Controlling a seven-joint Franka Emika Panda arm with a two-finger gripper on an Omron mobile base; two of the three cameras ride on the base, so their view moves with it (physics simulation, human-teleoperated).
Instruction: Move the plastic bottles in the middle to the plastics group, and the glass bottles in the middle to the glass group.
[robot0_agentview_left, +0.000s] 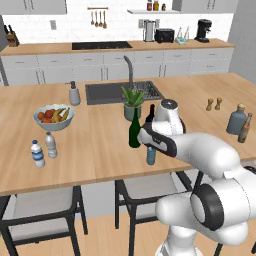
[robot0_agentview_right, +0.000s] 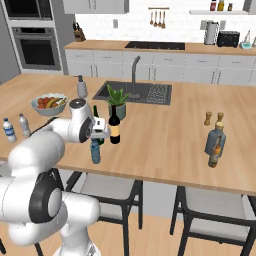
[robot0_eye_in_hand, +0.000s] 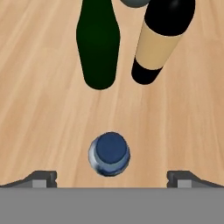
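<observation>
Near the counter's (robot0_agentview_left: 100, 165) front edge, the gripper (robot0_eye_in_hand: 111, 177) hangs over the blue-capped plastic bottle (robot0_eye_in_hand: 109, 154), jaws apart; light, slippery, probably squashy, best gripped below the cap.

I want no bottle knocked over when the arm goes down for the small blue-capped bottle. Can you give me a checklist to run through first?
1. End effector open: ok, fingertips stand wide apart.
2. Lined up over the small blue-capped bottle: ok, the cap sits roughly midway between the fingertips in the hand view.
3. Bottle upright: ok, it is seen cap-on.
4. Nothing held yet: ok.
5. Room from the green wine bottle and the labelled wine bottle: ok, both stand apart from it, farther along the counter.
6. Drop spot beside the two water bottles free: cannot tell from here, though bare wood shows around them.
</observation>
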